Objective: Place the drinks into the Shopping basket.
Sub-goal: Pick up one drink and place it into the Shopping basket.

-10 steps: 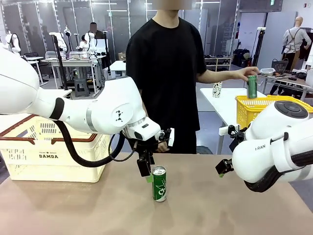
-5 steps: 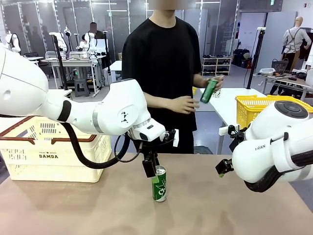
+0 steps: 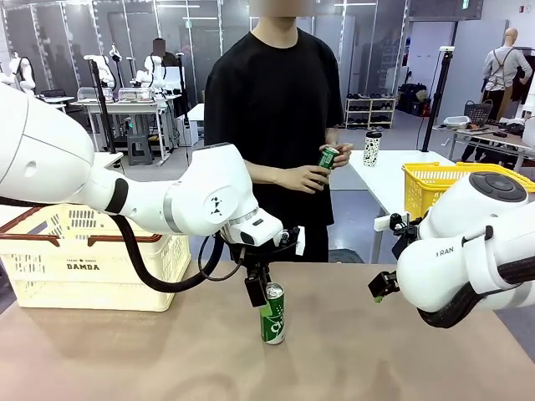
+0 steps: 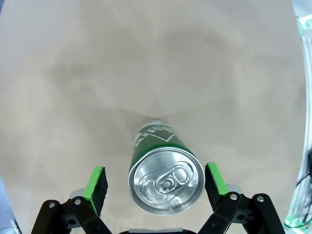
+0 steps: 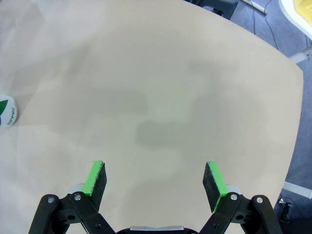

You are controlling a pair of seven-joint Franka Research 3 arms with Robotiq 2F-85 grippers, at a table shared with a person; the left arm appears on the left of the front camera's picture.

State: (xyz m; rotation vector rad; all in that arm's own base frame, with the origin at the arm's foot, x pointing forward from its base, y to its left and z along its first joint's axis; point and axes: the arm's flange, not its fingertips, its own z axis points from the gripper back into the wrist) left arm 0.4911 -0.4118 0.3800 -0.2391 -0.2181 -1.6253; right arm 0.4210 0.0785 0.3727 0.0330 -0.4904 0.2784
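While the left gripper (image 4: 155, 184) is straddling, jaws spread, the upright green can (image 3: 272, 317) on the table (image 3: 376, 359) (right of the Shopping basket (image 3: 92, 261)), the right gripper (image 5: 155, 179) is hovering spread and empty.

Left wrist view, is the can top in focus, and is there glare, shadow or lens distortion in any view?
Left wrist view: the green cylindrical metal can is sharp, its silver lid shiny without harsh glare; the wide lens makes it taper toward the faintly shadowed beige table. Right wrist view: sharp, the table's edge bows. Front view: evenly lit, sharp.
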